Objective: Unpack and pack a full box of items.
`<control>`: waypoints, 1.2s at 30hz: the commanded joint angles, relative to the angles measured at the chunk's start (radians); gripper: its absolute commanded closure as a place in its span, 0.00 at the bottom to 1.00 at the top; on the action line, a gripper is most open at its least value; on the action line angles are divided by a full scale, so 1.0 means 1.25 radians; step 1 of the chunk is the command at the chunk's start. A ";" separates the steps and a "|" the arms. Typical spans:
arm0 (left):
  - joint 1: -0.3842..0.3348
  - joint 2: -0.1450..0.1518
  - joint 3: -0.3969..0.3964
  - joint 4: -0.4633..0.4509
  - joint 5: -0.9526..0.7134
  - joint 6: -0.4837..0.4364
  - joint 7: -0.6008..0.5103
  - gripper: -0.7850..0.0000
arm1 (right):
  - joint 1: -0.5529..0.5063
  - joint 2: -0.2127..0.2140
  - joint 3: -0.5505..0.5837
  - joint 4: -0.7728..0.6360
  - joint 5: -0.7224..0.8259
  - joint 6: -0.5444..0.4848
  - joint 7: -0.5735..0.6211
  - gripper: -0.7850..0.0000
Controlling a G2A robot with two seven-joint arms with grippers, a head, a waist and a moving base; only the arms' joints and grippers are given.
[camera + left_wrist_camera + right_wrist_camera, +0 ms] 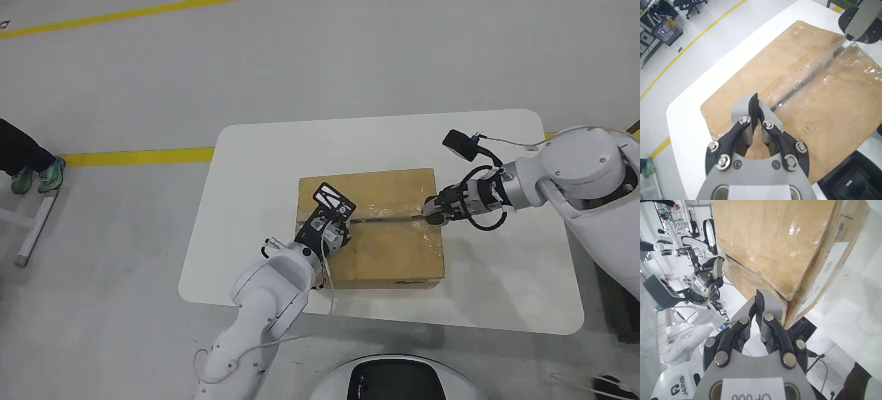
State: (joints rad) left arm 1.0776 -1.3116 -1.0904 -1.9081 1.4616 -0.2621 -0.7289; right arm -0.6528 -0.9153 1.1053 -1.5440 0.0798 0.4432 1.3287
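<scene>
1. Brown cardboard box (385, 190): lies flat at the middle of the white bench (500, 290). Both top flaps are down and the unpacking is judged barely begun.
2. Clear packing tape (806, 75): runs left to right along the centre seam. Towards the right end it is lifted off the cardboard as a wrinkled ridge.
3. Right claw (758, 296): sits at the right end of the seam with its fingers closed. The raised tape leads up to its tip, so it is judged to be pinching the tape end.
4. Left claw (755, 102): fingers closed, pointing nearly level, in the air above the left part of the box. Whether any tape lies between them cannot be told.
5. Hazards:
   - The thin film may snap or split lengthways under a sharp pull, leaving the seam sealed.
   - The film may slip from the pads, since so little of it is held.
   - A sideways pull may drag the box right, towards the bench edge, as the left claw is not bearing down on it.
   - A steep upward pull may tear the flap's paper skin rather than peel the tape
</scene>
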 commanded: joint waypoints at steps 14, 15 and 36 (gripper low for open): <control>-0.013 -0.004 0.021 0.038 0.009 -0.013 0.000 1.00 | 0.003 0.007 -0.005 0.004 0.015 0.006 0.005 1.00; -0.015 -0.004 0.022 0.040 0.010 -0.013 -0.001 1.00 | 0.003 0.007 -0.005 0.005 0.016 0.006 0.006 1.00; -0.027 -0.011 0.035 0.067 0.013 -0.005 0.006 1.00 | 0.005 0.022 0.012 0.004 0.023 0.002 0.002 0.55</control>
State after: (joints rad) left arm 1.0449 -1.3247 -1.0476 -1.8257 1.4778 -0.2686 -0.7216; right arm -0.6430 -0.8899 1.1129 -1.5337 0.1103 0.4445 1.3343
